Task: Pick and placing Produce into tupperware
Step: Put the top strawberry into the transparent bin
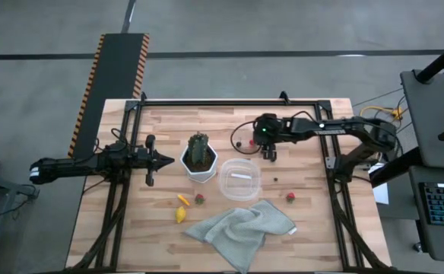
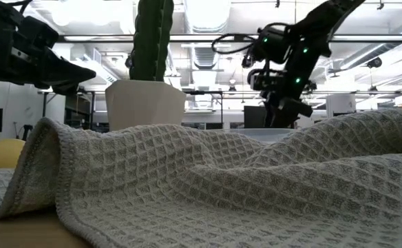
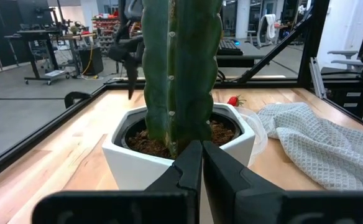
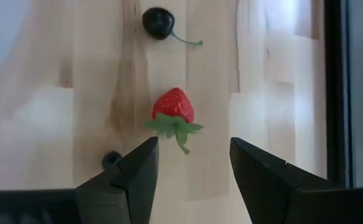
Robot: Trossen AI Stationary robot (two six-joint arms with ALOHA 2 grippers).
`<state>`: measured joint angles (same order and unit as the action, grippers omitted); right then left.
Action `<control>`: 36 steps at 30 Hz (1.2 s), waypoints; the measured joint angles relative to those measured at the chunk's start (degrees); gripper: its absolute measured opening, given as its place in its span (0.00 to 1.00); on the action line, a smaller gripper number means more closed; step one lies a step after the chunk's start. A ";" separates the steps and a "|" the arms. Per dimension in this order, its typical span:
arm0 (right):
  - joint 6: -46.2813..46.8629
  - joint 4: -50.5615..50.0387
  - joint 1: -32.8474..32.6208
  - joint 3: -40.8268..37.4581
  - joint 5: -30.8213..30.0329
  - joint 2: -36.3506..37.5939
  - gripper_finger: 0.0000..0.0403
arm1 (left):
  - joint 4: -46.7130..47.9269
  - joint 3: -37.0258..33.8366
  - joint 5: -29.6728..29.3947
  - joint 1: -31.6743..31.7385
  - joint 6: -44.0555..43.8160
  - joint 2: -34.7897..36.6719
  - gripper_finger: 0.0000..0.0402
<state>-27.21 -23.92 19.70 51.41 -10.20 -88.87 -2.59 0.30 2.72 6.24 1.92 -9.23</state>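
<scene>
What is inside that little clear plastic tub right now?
Seen from above, the clear, round-cornered plastic tub holds no fruit, only a pale glint on its floor. From table height the grey waffle cloth hides most of it.

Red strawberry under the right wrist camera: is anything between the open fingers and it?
Nothing visible. The small red strawberry lies on bare wood ahead of the open right gripper; the dark cherry with its stem sits beyond it and a small dark berry off beside one finger.
</scene>
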 joint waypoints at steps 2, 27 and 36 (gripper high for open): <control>-0.99 -0.27 0.56 0.90 -0.11 -1.80 0.48 | 0.00 0.00 0.00 0.00 -0.01 0.00 0.00; -0.65 -4.37 3.19 3.53 4.79 -6.57 0.48 | 0.04 0.00 0.00 0.01 0.01 -0.11 0.00; 0.17 -4.01 3.17 3.44 7.33 -6.94 0.48 | 0.04 0.00 0.00 0.02 0.01 -0.11 0.00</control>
<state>-27.04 -27.93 22.87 54.85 -2.87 -95.81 -2.55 0.30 2.72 6.26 1.93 -9.34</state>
